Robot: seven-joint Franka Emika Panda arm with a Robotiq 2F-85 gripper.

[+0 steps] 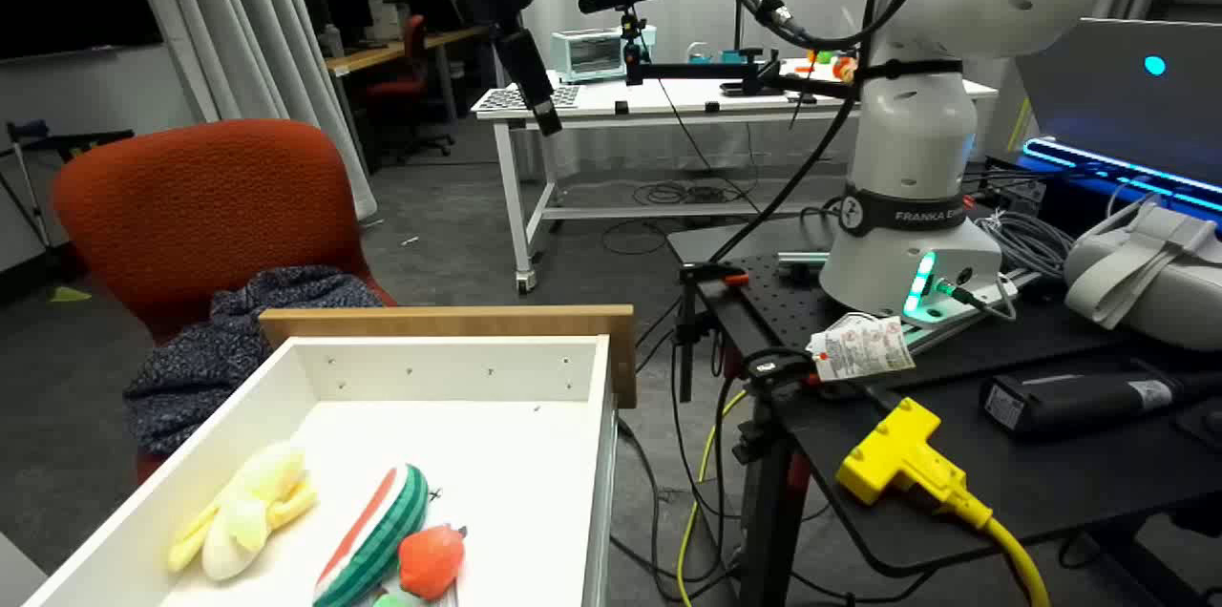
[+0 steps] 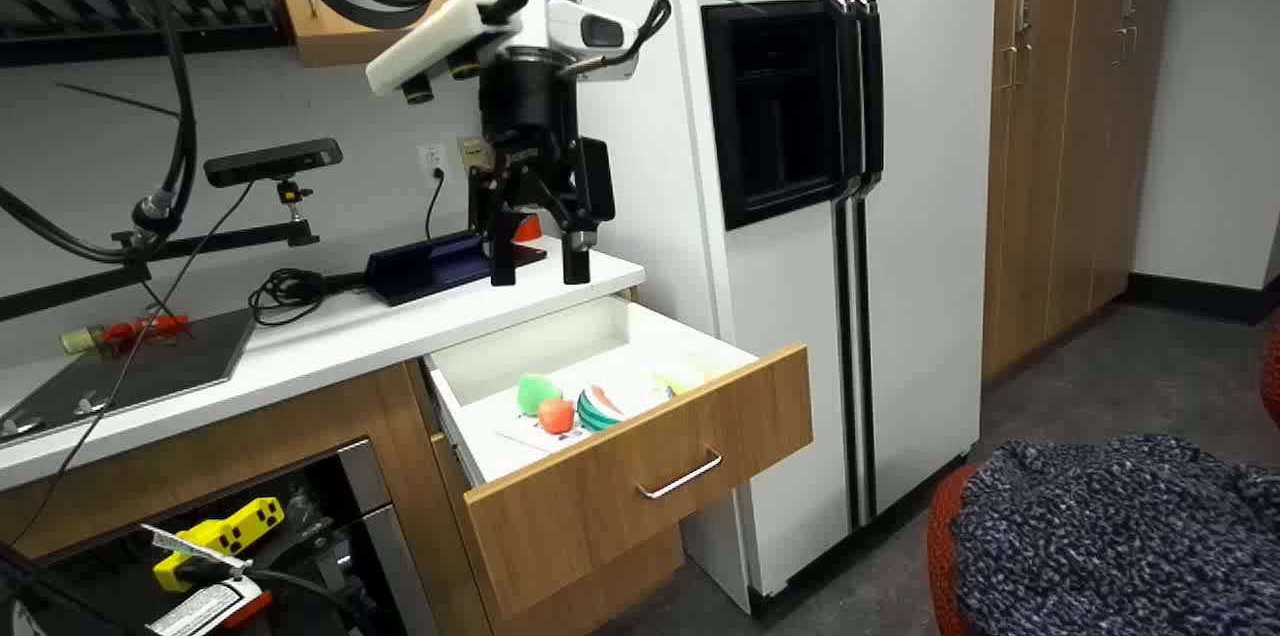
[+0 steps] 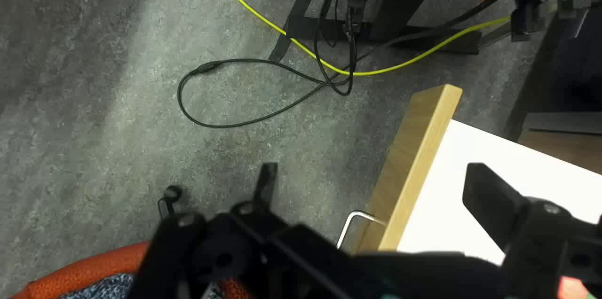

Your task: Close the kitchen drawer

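A wooden drawer [image 2: 640, 456], well out from under the white counter [image 2: 340, 341], just beside the fridge [image 2: 920, 166]. Facing away from the counter, with a metal handle [image 2: 684, 479] on the outer side. Level across the front panel [image 2: 580, 526], with the panel's long axis roughly in line with the counter edge; hard to tell the longer way of the box. On the white bottom inside, a soft yellow toy [image 1: 243, 507], a watermelon slice [image 1: 377, 531], a red fruit [image 1: 431, 561] and a green fruit [image 2: 537, 394], the last three close together. Higher up and apart from the drawer in both exterior views, a black gripper [image 2: 540, 261], spread wide and touching nothing, with only air between its fingers [image 2: 503, 266]. Seen in the wrist view with a finger against the grey floor [image 3: 117, 148] and another against the drawer's white inside. Farther out, past the front, a red-orange chair [image 1: 205, 206] with a dark speckled cloth [image 1: 191, 368] over it; off to a side, the robot arm [image 1: 907, 130] on a black stand [image 1: 1069, 478], and a white table [image 1: 597, 95] behind.
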